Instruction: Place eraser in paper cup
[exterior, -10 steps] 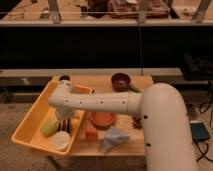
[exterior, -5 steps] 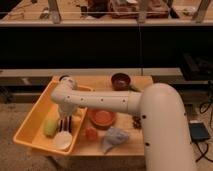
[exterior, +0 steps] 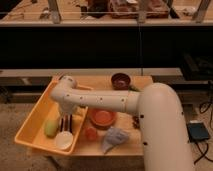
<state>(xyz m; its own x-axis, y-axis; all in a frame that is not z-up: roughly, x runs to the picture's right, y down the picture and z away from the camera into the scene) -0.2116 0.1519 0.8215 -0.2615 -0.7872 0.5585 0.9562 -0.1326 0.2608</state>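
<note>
My gripper (exterior: 66,123) hangs down from the white arm's wrist (exterior: 63,95) into the yellow tray (exterior: 35,120). At its end is a dark block with lengthwise stripes, the eraser (exterior: 66,125); I cannot separate it from the gripper. It is directly behind and just above the small white paper cup (exterior: 63,140), which stands upright in the tray's front corner. Whether the eraser touches the cup's rim does not show.
A yellow-green oblong object (exterior: 51,127) lies in the tray left of the gripper. On the wooden table (exterior: 100,82) are an orange bowl (exterior: 103,118), a small orange-red item (exterior: 90,133), a crumpled grey-blue cloth (exterior: 114,138) and a dark maroon bowl (exterior: 120,80) at the back.
The gripper has stayed over the paper cup, sinking only slightly. The tray and the things in it have shifted slightly right.
</note>
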